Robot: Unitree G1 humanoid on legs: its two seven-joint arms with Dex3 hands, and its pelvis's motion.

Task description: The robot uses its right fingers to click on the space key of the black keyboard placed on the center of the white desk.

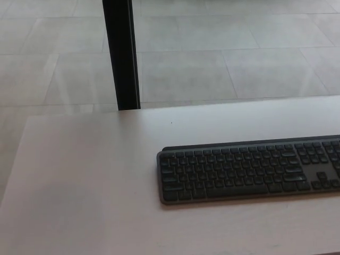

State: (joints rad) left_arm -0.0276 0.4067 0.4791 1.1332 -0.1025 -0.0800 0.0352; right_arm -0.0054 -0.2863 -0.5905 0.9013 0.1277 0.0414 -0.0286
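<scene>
A black keyboard [249,169] lies flat on the white desk [90,186], toward the right of the head view, with its right end cut off by the picture's edge. Its long space key [234,190] sits in the bottom row, near the front edge. Neither of my hands shows anywhere in this view.
A black vertical post [122,53] stands behind the desk's far edge at upper centre. Grey tiled floor [223,48] lies beyond the desk. The desk's left edge runs down the picture's left side.
</scene>
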